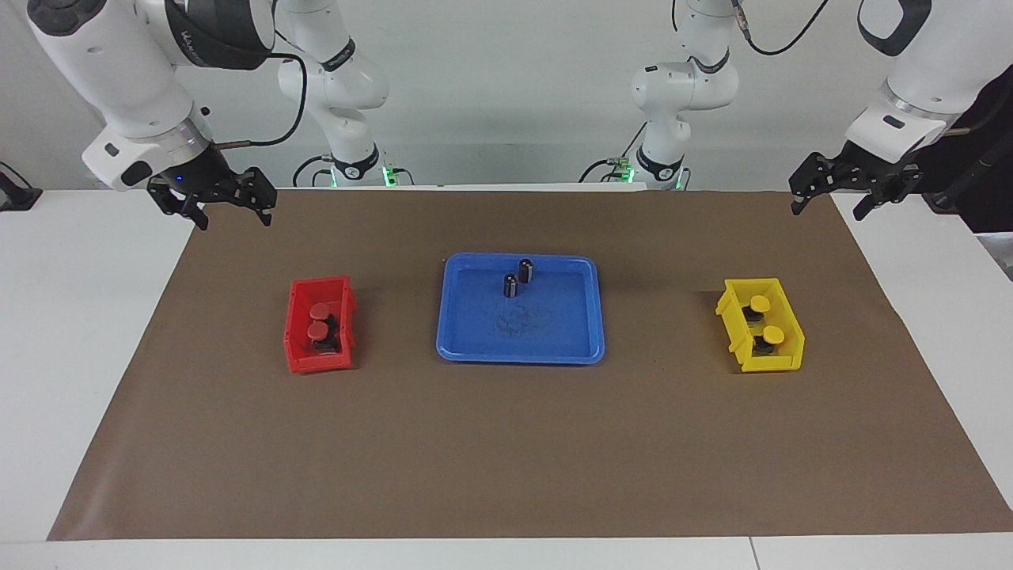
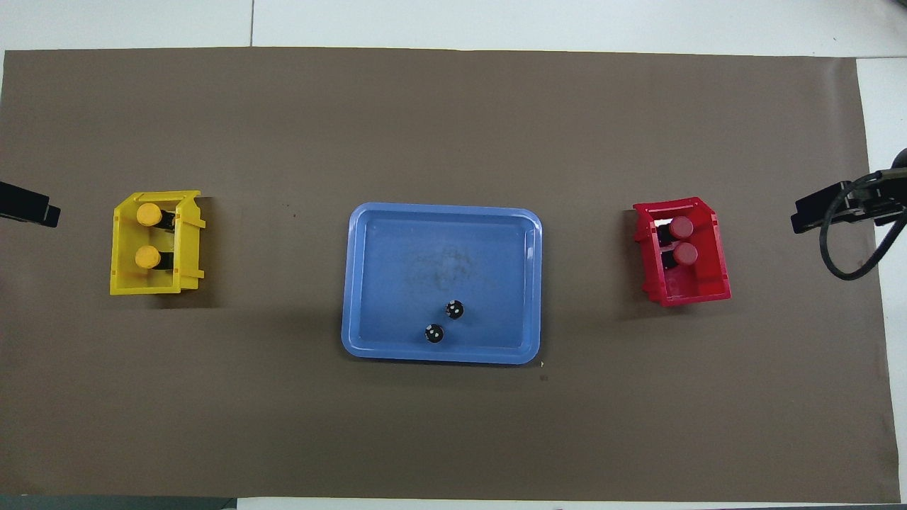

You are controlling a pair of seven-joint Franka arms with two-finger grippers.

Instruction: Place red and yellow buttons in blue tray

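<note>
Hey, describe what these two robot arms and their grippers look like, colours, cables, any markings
Both arms are glossy white with rounded segments and dark grey or black bands at the joints. Each ends in a silver ring and a black two-finger gripper built of angular open links: the right gripper, the left gripper. Thin black cables loop along each arm. Green lights glow at both bases, and the right wrist shows a small blue light.

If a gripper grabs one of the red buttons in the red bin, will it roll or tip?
Each red button has a wide round cap on a narrower black base, so it is probably top-heavy and apt to tip when set down. It looks rigid, likely light. The two sit close together in the red bin, so lifting one may nudge the other.
</note>
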